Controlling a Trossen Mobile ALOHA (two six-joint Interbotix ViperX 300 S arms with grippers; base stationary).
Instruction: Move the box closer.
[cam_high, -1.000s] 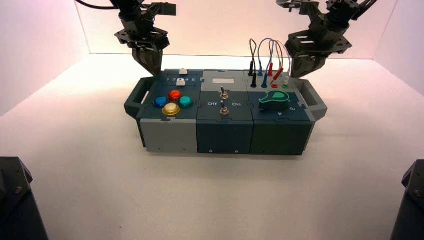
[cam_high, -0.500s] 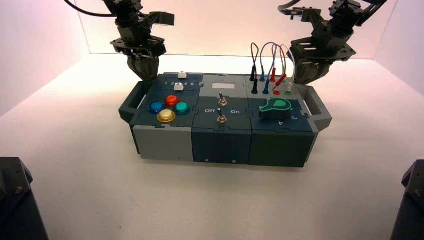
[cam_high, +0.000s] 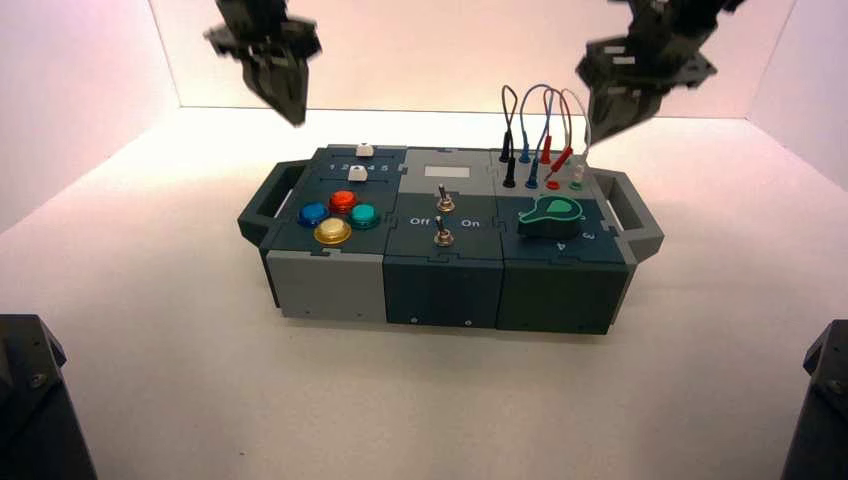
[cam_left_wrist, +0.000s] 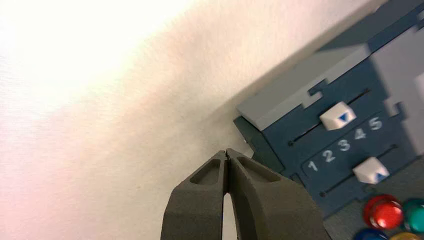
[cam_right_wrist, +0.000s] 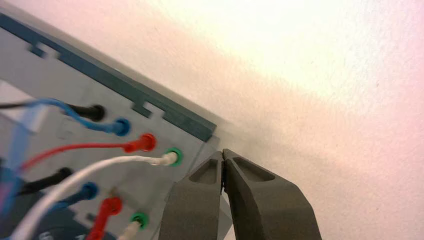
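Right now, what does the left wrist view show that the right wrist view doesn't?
Only the left wrist view shows the two white sliders beside the numbers 1 to 5, the red button, and the shut left gripper. Only the right wrist view shows the wires plugged into coloured sockets and the shut right gripper. Both show the box from behind, with bare white floor beyond it.

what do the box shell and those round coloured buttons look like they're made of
The long dark teal and grey modular box: probably matte rigid plastic panels, given the dull surface and jigsaw-style interlocking seams. The round red, blue, green and yellow push buttons: likely glossy translucent plastic, since they catch bright highlights.
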